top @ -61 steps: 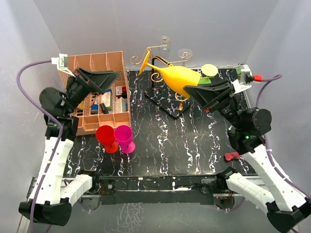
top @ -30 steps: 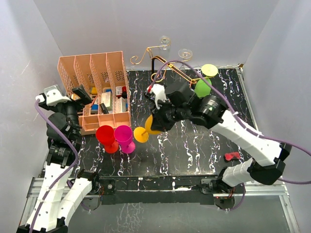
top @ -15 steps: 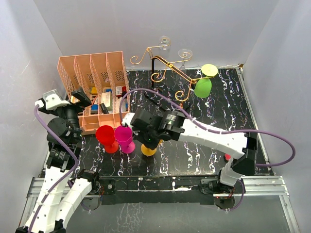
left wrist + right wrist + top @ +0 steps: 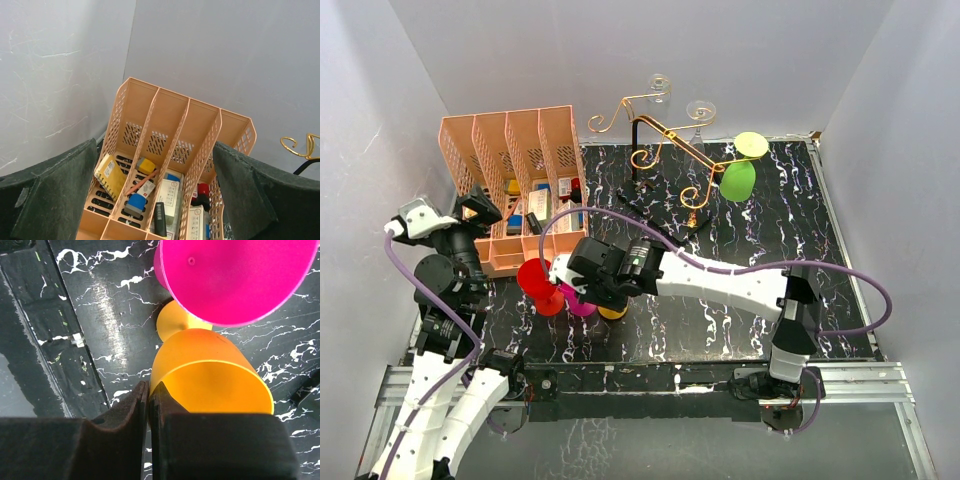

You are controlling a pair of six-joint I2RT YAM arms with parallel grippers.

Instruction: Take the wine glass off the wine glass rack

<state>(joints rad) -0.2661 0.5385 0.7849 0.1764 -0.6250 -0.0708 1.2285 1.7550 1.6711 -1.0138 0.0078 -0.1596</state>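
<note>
The right claw [image 4: 149, 391] is clenched on the rim wall of the orange glass [image 4: 210, 380], one finger outside the bowl and one inside. The glass stands upright with its foot low on the black marbled tabletop [image 4: 100, 315]; actual contact cannot be told. A pink glass [image 4: 235, 280] crowds it, just beside and partly overlapping it in the wrist view, and a red glass [image 4: 533, 277] stands just beyond the pink one. The rack [image 4: 665, 135] is well apart at the back, with a green glass [image 4: 737, 180] hanging from one arm. The left claw [image 4: 155, 165] hangs released, facing the peach organiser [image 4: 165, 125]. The labels on the boxes inside are too small to read.
</note>
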